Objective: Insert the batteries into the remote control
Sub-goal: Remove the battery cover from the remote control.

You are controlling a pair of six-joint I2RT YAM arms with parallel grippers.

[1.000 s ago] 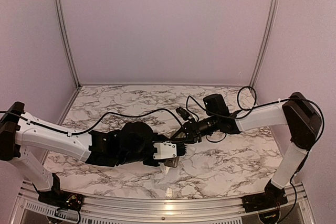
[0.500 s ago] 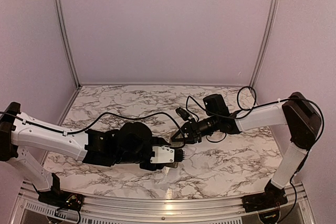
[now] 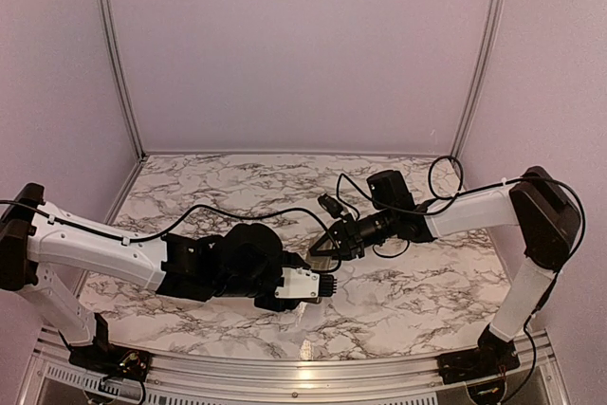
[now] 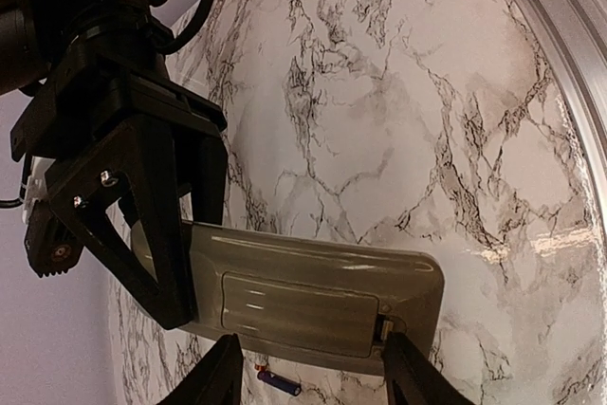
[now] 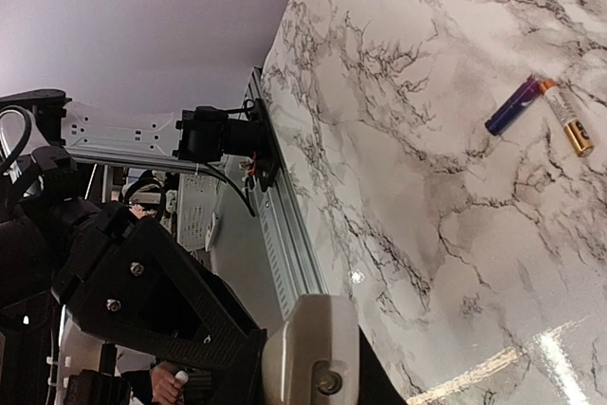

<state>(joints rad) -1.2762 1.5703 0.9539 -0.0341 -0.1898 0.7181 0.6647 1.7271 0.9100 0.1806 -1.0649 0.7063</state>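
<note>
Remote control (image 4: 313, 291) held above the marble bench (image 4: 398, 92), grey-tan back showing, low in the left wrist view.
The right claw (image 4: 180, 277) pinches its left end; the left claw (image 4: 313, 372) stands spread beneath. Two batteries (image 5: 512, 106) lie on the bench, upper right in the right wrist view.

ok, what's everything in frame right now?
remote control: 1, grey-tan back showing, held above the table
batteries: 2, one purple, one gold, loose on the table, ends close together
table: 1, white marble with dark veins
walls: pale lilac, behind and at the sides
cables: black, along both arms
right arm: white and black, jaws shut on the remote's end
left arm: white and black, jaws open by the remote
</note>
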